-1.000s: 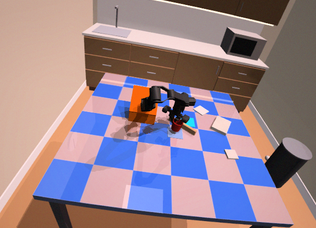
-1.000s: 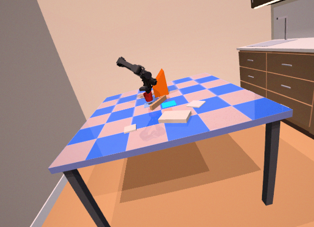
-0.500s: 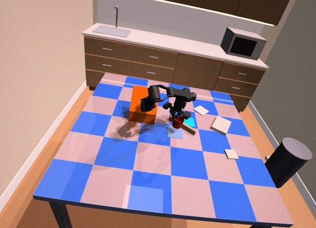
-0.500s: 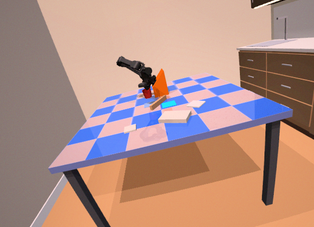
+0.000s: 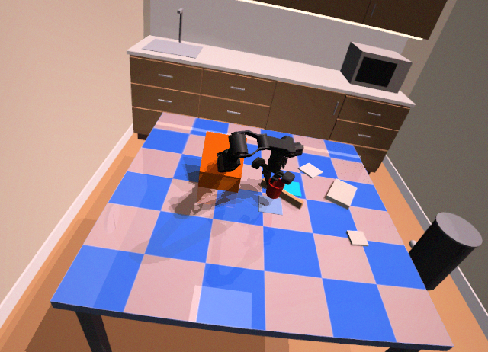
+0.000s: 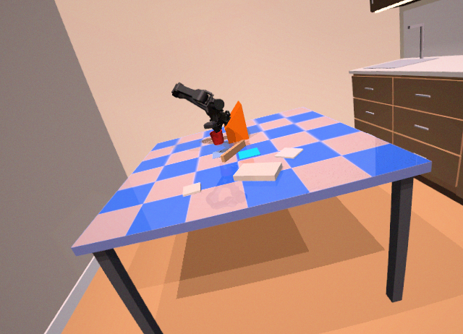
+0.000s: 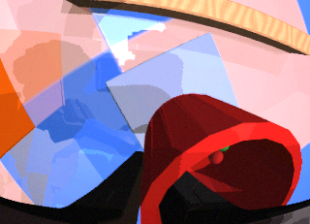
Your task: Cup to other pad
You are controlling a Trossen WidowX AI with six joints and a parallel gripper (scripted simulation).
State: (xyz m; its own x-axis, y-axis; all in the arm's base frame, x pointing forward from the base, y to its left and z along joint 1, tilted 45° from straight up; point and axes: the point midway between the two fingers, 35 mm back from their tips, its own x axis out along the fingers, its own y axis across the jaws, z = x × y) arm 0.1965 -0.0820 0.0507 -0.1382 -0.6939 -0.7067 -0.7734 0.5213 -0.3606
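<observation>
My gripper (image 5: 273, 178) (image 6: 216, 131) (image 7: 149, 160) is shut on the wall of the red cup (image 5: 274, 190) (image 6: 216, 138) (image 7: 176, 124), one finger inside the rim and one outside. The cup is in the air, roughly upright with a slight tilt, above the pale blue pad (image 5: 271, 209) (image 6: 215, 155) (image 7: 189, 61). A red marble (image 7: 216, 157) and a green marble (image 7: 225, 148) show inside the cup; the rest of its inside is partly hidden. The cyan pad (image 5: 295, 189) (image 6: 249, 152) lies bare on the table.
A wooden bar (image 5: 292, 200) (image 6: 232, 151) (image 7: 194, 12) lies between the two pads. A tall orange block (image 5: 210, 155) (image 6: 238, 126) (image 7: 10, 117) stands beside the arm. A thick cream slab (image 5: 341, 193) (image 6: 257, 170) and two thin cream tiles (image 5: 310, 170) (image 5: 357, 238) lie beyond the cyan pad and bar.
</observation>
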